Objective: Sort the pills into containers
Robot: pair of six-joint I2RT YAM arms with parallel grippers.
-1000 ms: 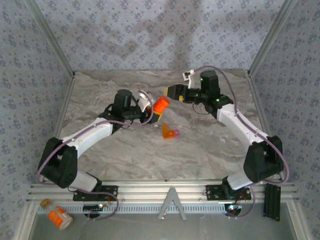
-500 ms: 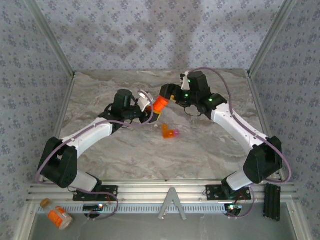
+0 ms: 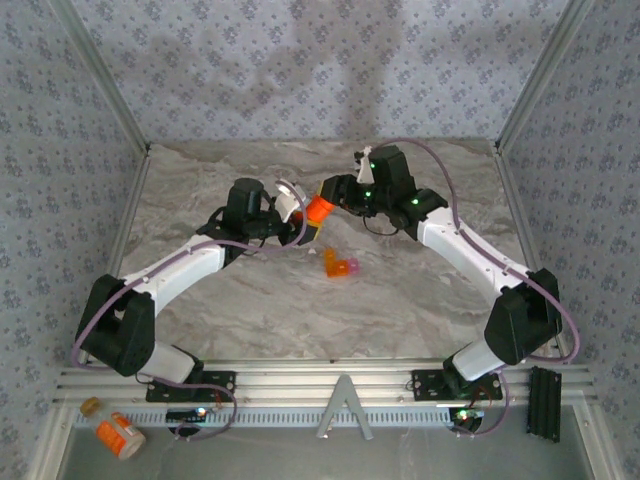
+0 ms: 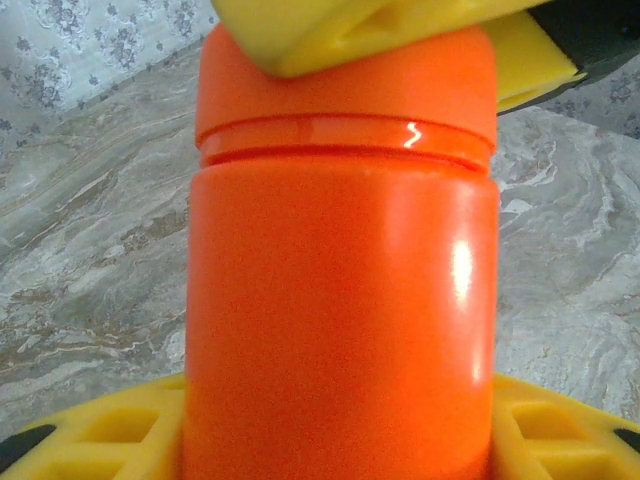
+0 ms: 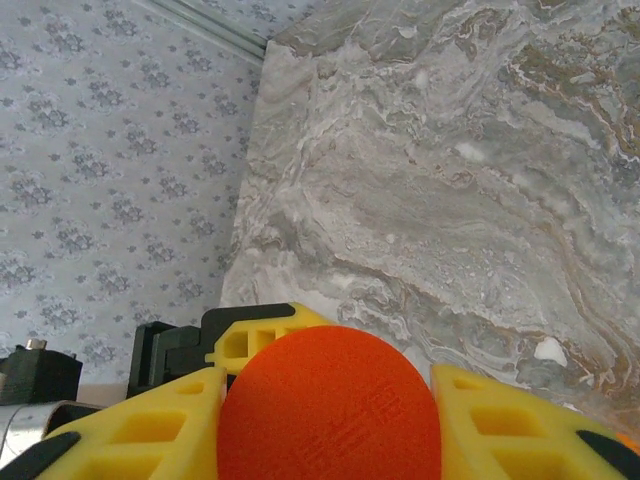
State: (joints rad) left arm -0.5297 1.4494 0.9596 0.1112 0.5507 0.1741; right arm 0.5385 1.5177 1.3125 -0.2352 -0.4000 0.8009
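Mid-table, left gripper (image 3: pixel 308 222): yellow fingers pinch the lower body of the pill bottle from both sides.
Right gripper (image 3: pixel 329 197): yellow fingers pressed against opposite sides of the orange cap.
Pill bottle (image 4: pixel 340 300): glossy orange cylinder, held off the table between the two grippers, tilted, with its cap end toward the right gripper.
Orange cap (image 5: pixel 330 400): seated on the bottle; faint raised lettering on top, too soft to read.
Tiny orange box (image 3: pixel 338 266): pink end, lying on the table just in front of the held bottle, apart from both grippers.
Table (image 3: pixel 400 300): grey marble pattern.
Labelled bottle (image 3: pixel 120 435): pale and clear with an orange label, lying in front of the left arm's base; its print is too small to read.
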